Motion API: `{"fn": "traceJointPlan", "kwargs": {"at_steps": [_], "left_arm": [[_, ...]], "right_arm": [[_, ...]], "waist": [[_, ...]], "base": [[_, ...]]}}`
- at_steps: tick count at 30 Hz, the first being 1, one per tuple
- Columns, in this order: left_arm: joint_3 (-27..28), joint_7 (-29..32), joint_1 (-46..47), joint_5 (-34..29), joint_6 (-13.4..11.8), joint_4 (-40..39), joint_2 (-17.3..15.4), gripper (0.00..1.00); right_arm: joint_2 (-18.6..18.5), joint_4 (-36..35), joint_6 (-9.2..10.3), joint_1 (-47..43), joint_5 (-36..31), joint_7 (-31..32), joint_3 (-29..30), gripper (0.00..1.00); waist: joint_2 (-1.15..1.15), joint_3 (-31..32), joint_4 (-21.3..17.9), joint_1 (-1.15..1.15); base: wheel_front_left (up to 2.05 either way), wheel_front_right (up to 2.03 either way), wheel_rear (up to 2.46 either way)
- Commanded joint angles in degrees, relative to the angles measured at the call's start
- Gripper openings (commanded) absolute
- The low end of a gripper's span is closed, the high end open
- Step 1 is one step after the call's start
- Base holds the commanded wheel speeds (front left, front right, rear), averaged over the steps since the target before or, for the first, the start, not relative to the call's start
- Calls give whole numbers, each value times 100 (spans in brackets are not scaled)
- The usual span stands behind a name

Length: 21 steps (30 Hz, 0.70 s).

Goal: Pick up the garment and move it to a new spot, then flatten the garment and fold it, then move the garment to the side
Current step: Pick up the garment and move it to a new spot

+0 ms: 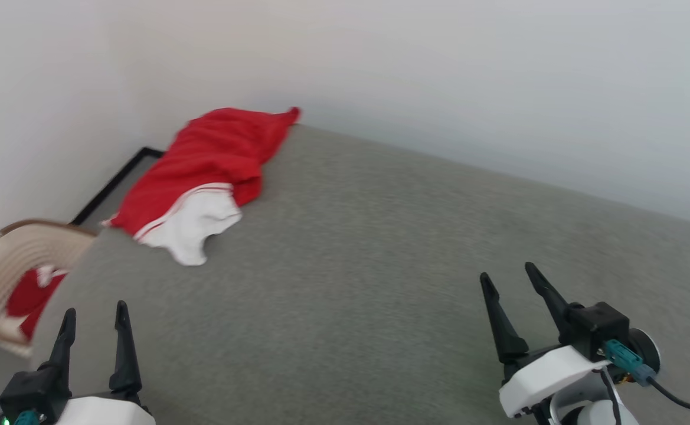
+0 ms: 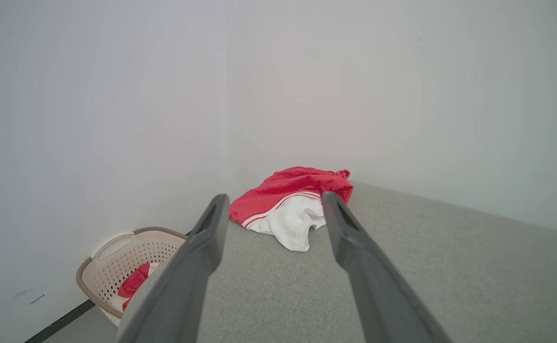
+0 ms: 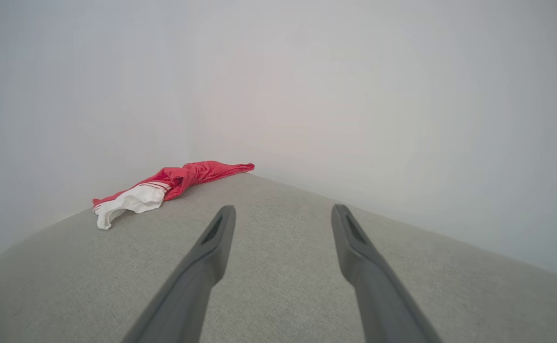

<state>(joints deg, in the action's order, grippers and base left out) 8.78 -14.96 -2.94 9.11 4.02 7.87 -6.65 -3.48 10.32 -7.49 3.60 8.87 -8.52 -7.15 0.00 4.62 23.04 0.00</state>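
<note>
The garment (image 1: 203, 171) lies in a crumpled heap at the far left corner of the grey worktop (image 1: 350, 265), close to where the two pale walls meet. Its red body is bunched toward the wall (image 1: 439, 71), with one red tip pointing along the far edge. A white sleeve end, with thin red-and-white stripes where the colours meet, spills toward the robot and lies flat on the grey surface. Neither pincer touches it. The left pincer (image 1: 95, 310) is at the lower left over the near edge of the worktop, its fingers spread and nothing between them. In the left wrist view it points straight at the garment (image 2: 283, 183), which shows between the two finger tips but well beyond them. The right pincer (image 1: 507, 271) is at the lower right, tilted a little leftward, also spread wide and empty. It hangs over bare worktop well apart from the garment, which in the right wrist view lies off to the far left (image 3: 173, 183). A beige perforated basket (image 2: 116, 240) stands on the floor just beside the worktop's left edge, with a small red cloth (image 2: 134, 283) inside it. A dark strip (image 1: 114, 183) runs along the base of the left wall.
</note>
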Motion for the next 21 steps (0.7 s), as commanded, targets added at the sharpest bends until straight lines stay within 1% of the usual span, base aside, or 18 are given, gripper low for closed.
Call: {"fn": "traceJointPlan", "kwargs": {"at_steps": [1,6,14,19,21], "left_arm": [[16,-3,-78,14,-38,-21,-13,100],[94,-10,-121,111,-116,-108,30,100],[57,-21,67,271,-144,-120,99,100],[-83,-26,549,336,-14,140,68,100],[-131,-27,784,284,30,306,-8,100]], "right_arm": [[26,23,-1,61,52,-28,-39,100],[24,34,-1,248,52,32,-239,100],[-85,46,-1,372,89,18,-231,100],[-131,-76,-1,286,16,72,-18,100],[-127,-147,-1,272,17,115,33,100]], "waist": [[0,18,342,0],[0,-119,477,0],[0,-240,549,0],[0,-372,534,0],[0,-457,462,0]], "base": [[0,0,0],[0,0,0],[0,0,0],[0,0,0],[0,0,0]]}}
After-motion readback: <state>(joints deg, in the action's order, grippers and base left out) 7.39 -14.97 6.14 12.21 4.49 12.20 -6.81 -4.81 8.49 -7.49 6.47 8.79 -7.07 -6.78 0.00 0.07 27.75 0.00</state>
